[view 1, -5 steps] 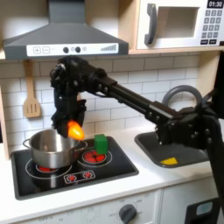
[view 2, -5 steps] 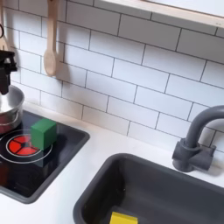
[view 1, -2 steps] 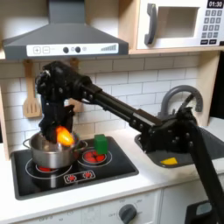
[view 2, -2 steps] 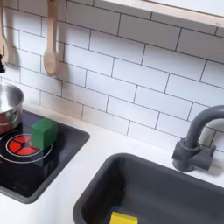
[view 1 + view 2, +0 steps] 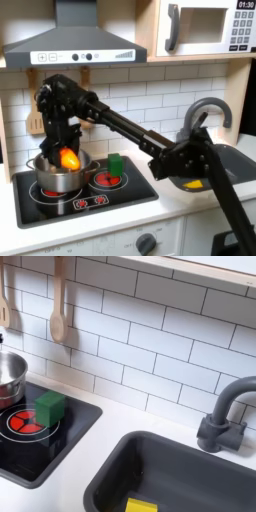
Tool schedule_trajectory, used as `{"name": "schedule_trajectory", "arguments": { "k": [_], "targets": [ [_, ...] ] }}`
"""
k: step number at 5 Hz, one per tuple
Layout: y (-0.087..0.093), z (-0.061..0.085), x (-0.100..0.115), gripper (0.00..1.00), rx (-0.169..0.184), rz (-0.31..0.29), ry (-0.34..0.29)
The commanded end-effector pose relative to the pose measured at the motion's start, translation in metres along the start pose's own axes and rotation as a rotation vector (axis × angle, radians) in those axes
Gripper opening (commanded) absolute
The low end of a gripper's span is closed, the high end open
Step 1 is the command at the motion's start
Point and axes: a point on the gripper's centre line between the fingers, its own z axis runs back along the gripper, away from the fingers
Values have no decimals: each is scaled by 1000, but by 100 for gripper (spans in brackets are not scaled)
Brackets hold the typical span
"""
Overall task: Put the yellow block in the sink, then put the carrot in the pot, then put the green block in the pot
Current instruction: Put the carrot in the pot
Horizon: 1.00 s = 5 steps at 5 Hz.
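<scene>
First exterior view: pincer (image 5: 66, 157) clamped on the carrot (image 5: 70, 158), right over the pot (image 5: 58, 174) — green block (image 5: 116, 164) to its right on the stove (image 5: 85, 190); yellow block (image 5: 141, 505) in the sink (image 5: 200, 471), well apart.

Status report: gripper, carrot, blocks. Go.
Gripper shut on carrot, over pot. Yellow block in sink. Green block on stove, clear.
</scene>
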Motion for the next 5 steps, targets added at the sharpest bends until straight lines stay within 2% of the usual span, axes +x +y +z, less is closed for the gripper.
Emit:
{"name": "schedule_trajectory", "arguments": {
  "k": [1,2,3,4,5],
  "targets": [
    [-1,-9,5,0,7,-27,20],
    [-2,-7,5,46,6,-53,22],
    [-7,-2,3,100,10,-99,9],
    [-20,1,3,100,2,-165,-16],
    [-26,8,-2,100,1,-206,-42]
  ]
}}
